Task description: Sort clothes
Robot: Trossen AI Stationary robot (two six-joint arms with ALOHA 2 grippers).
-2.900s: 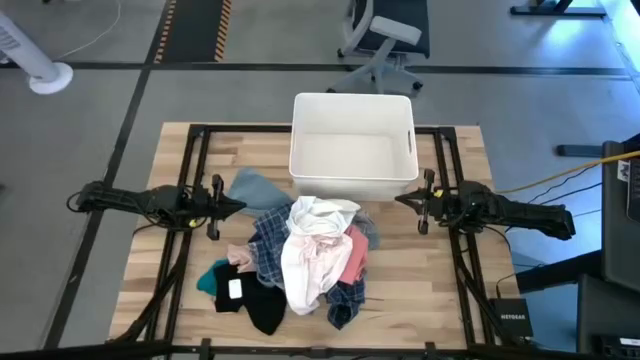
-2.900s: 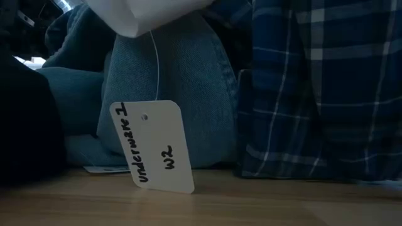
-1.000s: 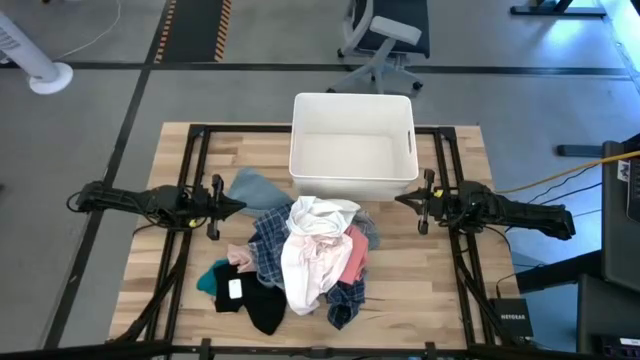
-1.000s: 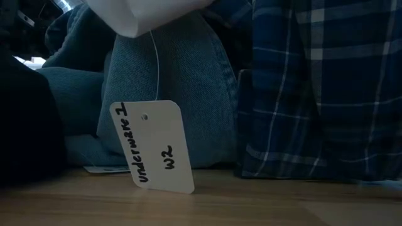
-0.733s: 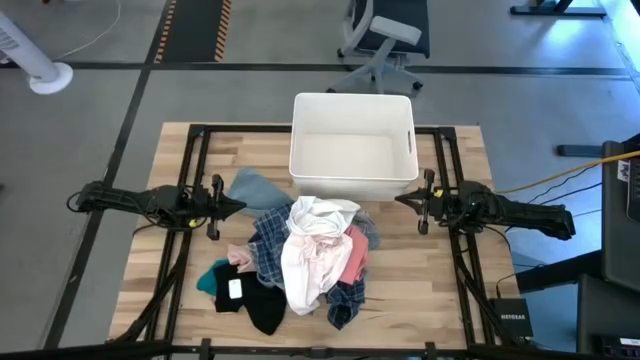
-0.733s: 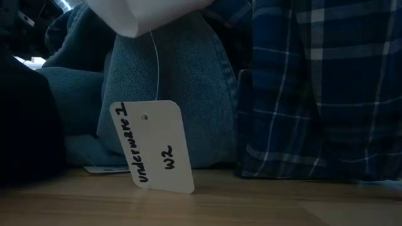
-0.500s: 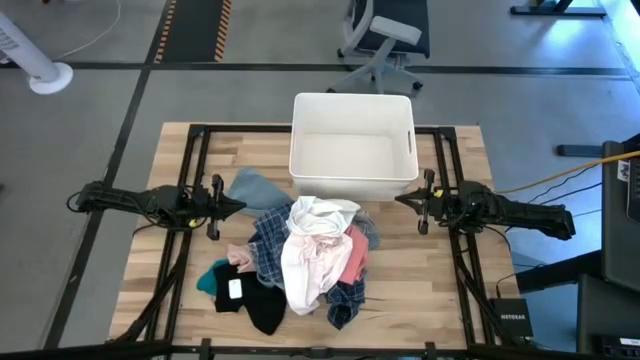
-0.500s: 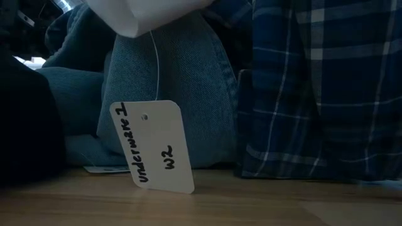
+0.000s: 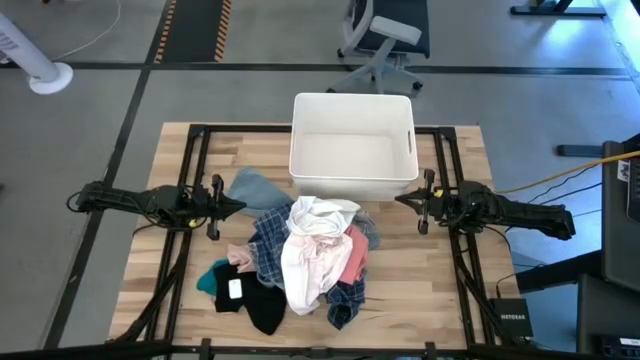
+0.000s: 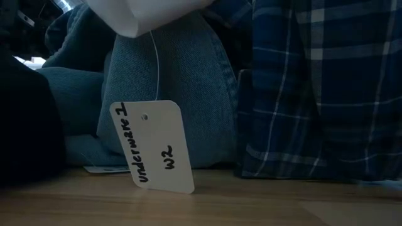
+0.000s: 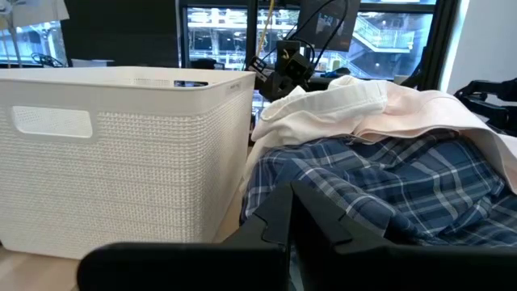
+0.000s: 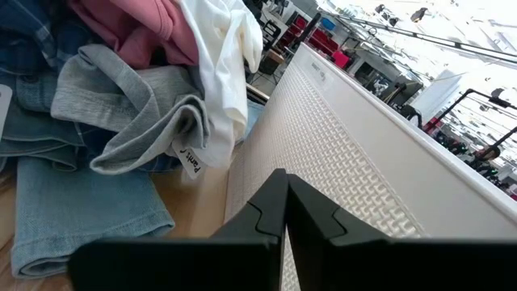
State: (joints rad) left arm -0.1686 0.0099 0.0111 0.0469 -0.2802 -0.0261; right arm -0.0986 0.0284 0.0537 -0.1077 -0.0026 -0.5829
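Evidently nothing had yet been sorted, since the clothes (image 9: 295, 262) lay heaped mid-table just in front of the empty white bin (image 9: 353, 146), while the left gripper (image 9: 236, 206) and right gripper (image 9: 402, 200), both clenched and holding nothing, waited either side.

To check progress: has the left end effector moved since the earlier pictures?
No. The left end effector keeps its place beside the white bin.
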